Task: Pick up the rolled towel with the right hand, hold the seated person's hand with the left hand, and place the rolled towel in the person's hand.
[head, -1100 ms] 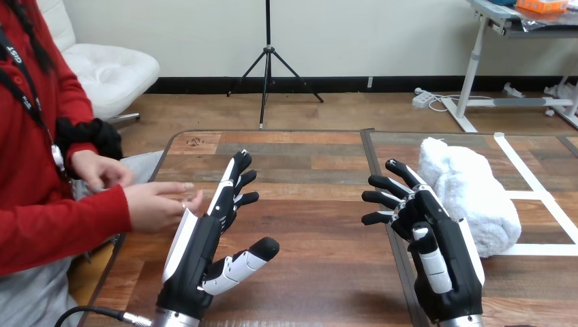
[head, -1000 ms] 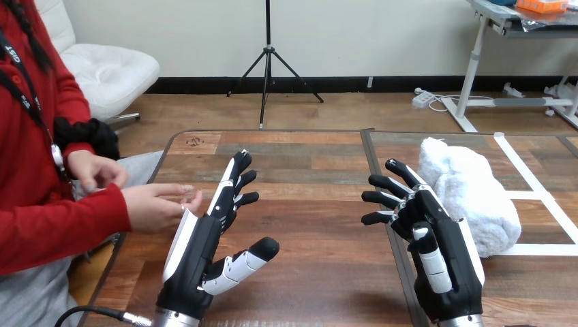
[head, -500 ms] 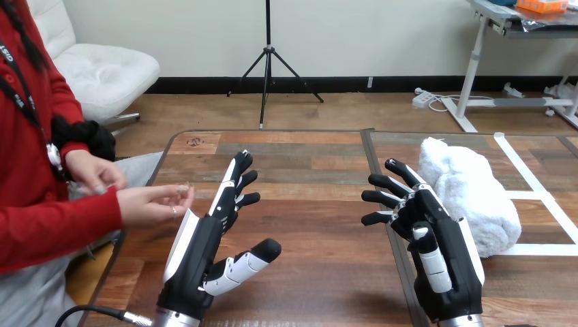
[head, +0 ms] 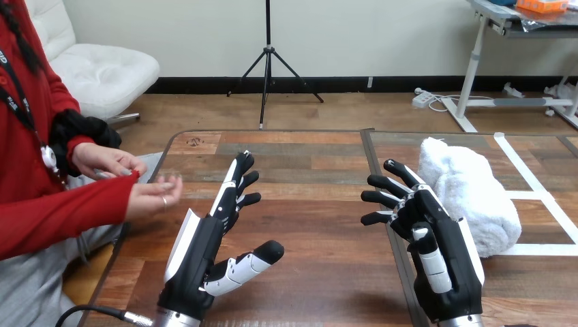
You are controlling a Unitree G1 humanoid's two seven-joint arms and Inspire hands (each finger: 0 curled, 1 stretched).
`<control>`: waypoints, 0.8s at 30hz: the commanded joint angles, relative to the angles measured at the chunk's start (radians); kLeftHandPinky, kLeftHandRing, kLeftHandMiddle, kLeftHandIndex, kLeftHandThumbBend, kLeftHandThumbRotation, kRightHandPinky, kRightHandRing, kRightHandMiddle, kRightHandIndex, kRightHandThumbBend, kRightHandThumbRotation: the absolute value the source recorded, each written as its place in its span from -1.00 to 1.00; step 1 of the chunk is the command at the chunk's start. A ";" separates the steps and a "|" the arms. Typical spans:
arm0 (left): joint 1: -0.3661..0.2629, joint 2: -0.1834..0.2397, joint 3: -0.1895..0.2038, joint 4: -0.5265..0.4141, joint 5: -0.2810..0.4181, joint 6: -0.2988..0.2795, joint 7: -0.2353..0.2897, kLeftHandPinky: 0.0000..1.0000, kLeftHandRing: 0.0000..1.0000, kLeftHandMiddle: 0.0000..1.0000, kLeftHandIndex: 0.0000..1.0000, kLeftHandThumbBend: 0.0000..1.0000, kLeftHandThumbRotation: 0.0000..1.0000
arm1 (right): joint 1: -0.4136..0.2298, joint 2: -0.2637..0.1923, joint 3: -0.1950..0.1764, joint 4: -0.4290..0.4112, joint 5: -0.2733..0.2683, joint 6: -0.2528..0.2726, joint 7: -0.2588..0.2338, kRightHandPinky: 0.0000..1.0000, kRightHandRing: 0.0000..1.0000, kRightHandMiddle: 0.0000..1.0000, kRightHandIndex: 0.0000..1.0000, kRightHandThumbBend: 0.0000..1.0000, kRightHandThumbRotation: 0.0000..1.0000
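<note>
My left hand (head: 204, 252) sits open near the person's nearer hand (head: 151, 197); right hand (head: 436, 238) open too, maybe touching the fluffy white rolled towel (head: 470, 187).

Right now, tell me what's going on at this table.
Nothing is being handled yet. The robot's left hand and right hand are open above the wooden table. The rolled towel lies ungrasped beside the right hand. The person's outstretched hand at the view's left is apart from the left hand.
</note>
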 commanded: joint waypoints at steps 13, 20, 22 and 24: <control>-0.033 -0.001 0.006 -0.043 0.009 -0.012 0.015 0.65 0.86 0.95 0.97 1.00 0.60 | -0.032 0.005 0.006 -0.041 0.012 -0.016 0.001 0.12 0.46 0.57 0.70 1.00 0.59; -0.034 -0.002 0.005 -0.043 0.011 -0.013 0.016 0.65 0.86 0.96 0.98 1.00 0.60 | -0.037 0.003 0.004 -0.042 0.017 -0.013 0.011 0.12 0.46 0.57 0.71 1.00 0.58; -0.033 -0.004 0.005 -0.044 0.011 -0.012 0.017 0.65 0.86 0.96 0.98 1.00 0.60 | -0.039 0.001 0.005 -0.043 0.018 -0.013 0.015 0.12 0.46 0.58 0.71 1.00 0.58; -0.033 -0.004 0.006 -0.045 0.012 -0.012 0.018 0.65 0.86 0.96 0.98 1.00 0.60 | -0.041 0.000 0.005 -0.045 0.017 -0.013 0.016 0.12 0.47 0.58 0.71 1.00 0.57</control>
